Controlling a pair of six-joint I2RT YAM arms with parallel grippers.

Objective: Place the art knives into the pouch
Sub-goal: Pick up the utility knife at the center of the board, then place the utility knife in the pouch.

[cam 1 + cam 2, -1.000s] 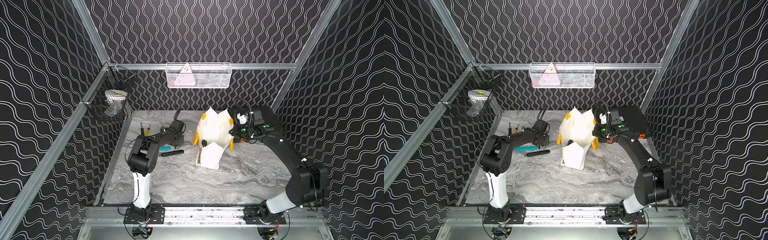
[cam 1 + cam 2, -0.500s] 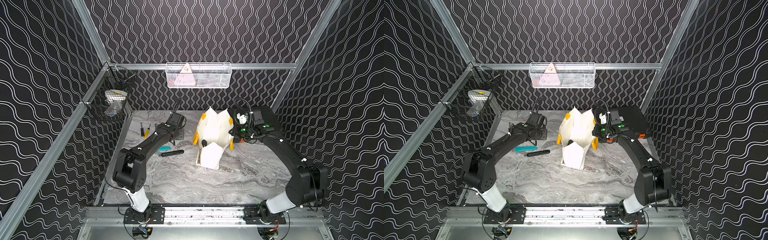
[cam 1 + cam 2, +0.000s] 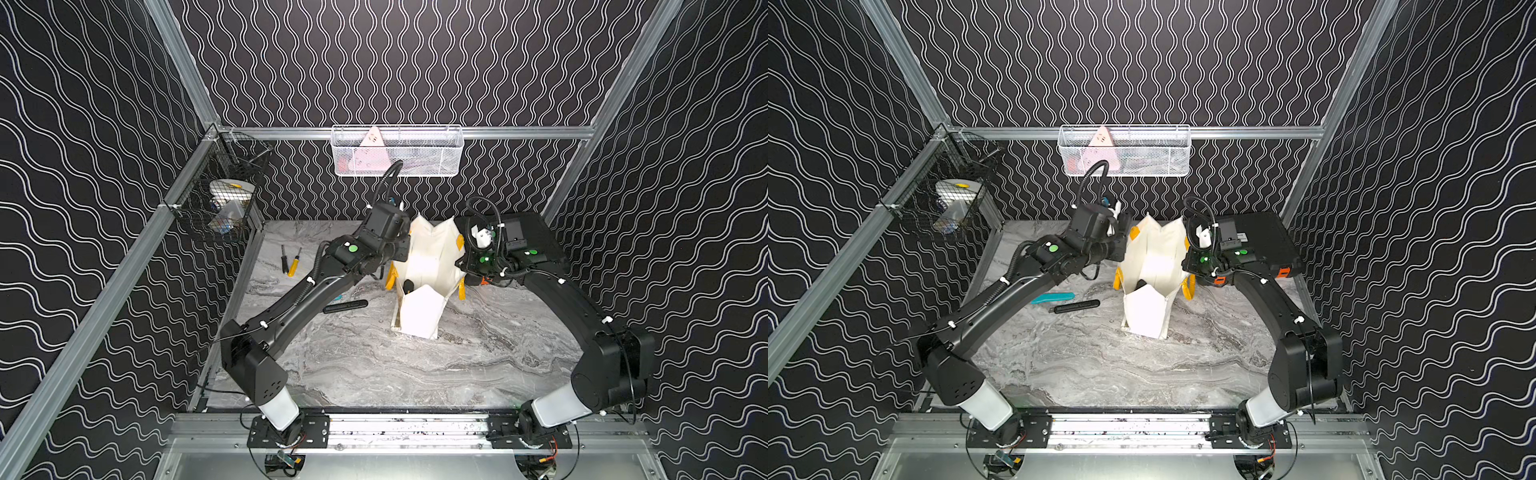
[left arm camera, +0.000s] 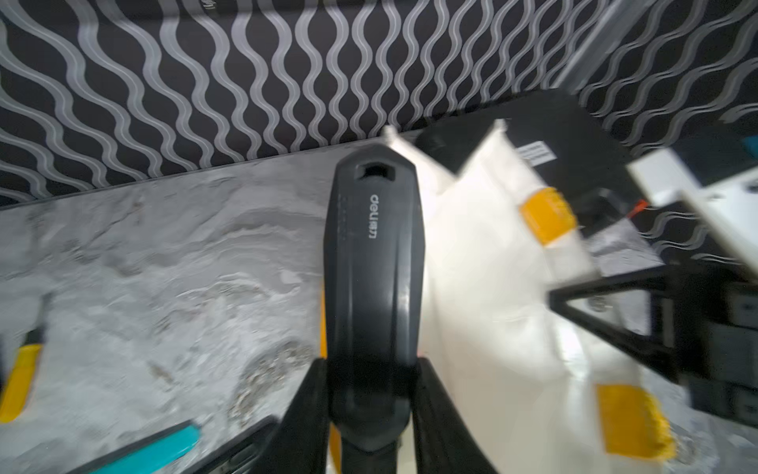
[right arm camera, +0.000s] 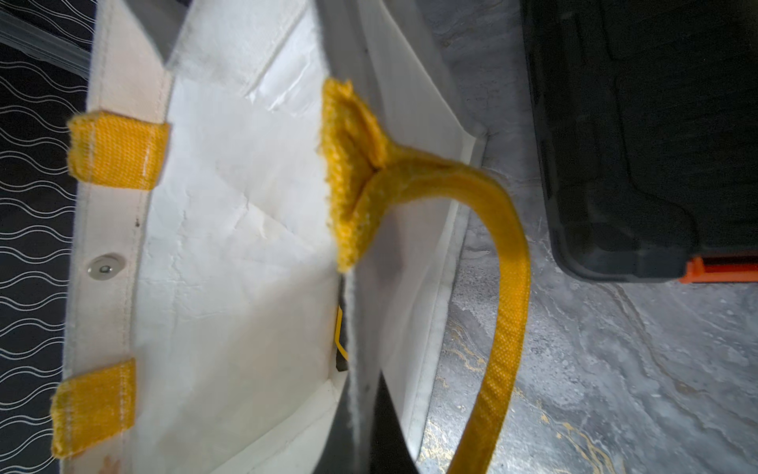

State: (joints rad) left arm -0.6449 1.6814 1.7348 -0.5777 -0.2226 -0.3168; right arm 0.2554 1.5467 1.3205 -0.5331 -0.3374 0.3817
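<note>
The white pouch (image 3: 428, 266) (image 3: 1156, 257) with yellow handles stands open at the table's middle back. My left gripper (image 4: 371, 365) is shut on the black art knife (image 4: 371, 266) and holds it raised, its far end level with the pouch (image 4: 484, 254) rim on the left side. In both top views the left gripper (image 3: 403, 247) (image 3: 1121, 249) sits against the pouch's left wall. My right gripper (image 5: 361, 410) (image 3: 461, 266) (image 3: 1185, 266) is shut on the right rim of the pouch (image 5: 229, 205) and holds it open. A dark object (image 3: 408, 286) shows inside the pouch.
A black hard case (image 3: 536, 232) (image 5: 656, 123) with orange latches lies right of the pouch. A teal tool (image 3: 1054, 297) and a black tool (image 3: 345, 306) lie under the left arm; two screwdrivers (image 3: 291, 262) lie further left. Wire baskets (image 3: 397, 151) (image 3: 224, 199) hang on the walls.
The left arm has stretched out and swung right from beside the tools to the pouch's left rim, carrying the knife. The right arm and the pouch have stayed put.
</note>
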